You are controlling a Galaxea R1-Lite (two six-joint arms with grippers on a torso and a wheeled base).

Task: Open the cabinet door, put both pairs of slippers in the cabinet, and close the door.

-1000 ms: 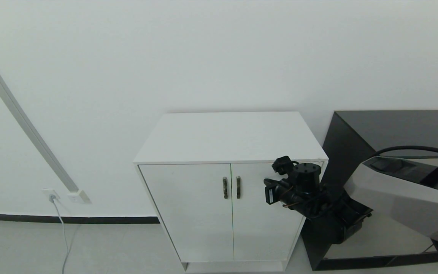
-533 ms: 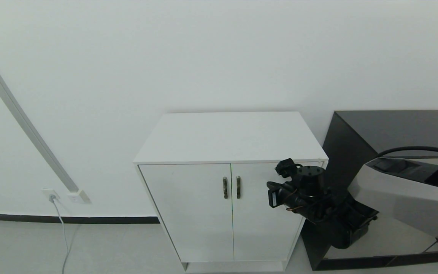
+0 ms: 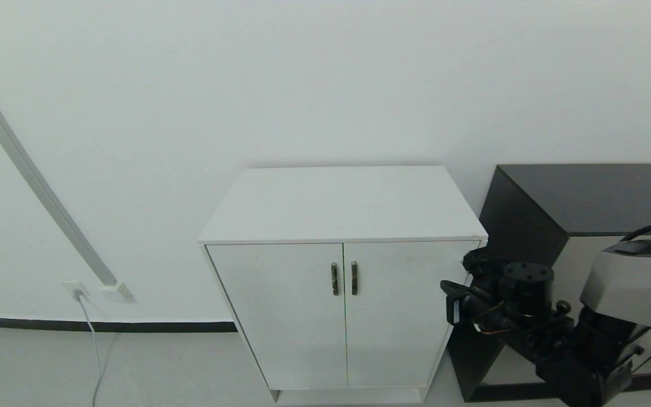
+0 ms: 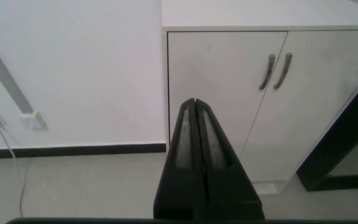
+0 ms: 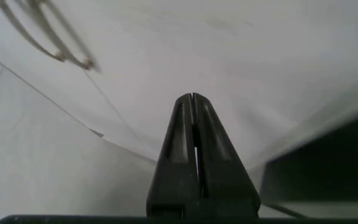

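The white cabinet (image 3: 339, 203) stands against the wall with both doors shut and its two metal handles (image 3: 344, 278) side by side at the middle. My right arm's wrist (image 3: 520, 294) hangs at the cabinet's right front edge, beside the right door. In the right wrist view my right gripper (image 5: 193, 99) is shut and empty, close to the white door (image 5: 229, 56), with the handles (image 5: 48, 34) farther off. My left gripper (image 4: 195, 104) is shut and empty, held away from the cabinet (image 4: 229, 93) and facing its left door.
A black cabinet (image 3: 529, 198) with a glossy front stands to the right of the white one. A wall socket with a cable (image 3: 79, 294) and a slanted conduit (image 3: 31, 169) are on the left wall. Bare floor (image 3: 133, 362) lies left of the cabinet.
My right arm has moved right, from in front of the right door to the cabinet's right edge. The doors have stayed shut.
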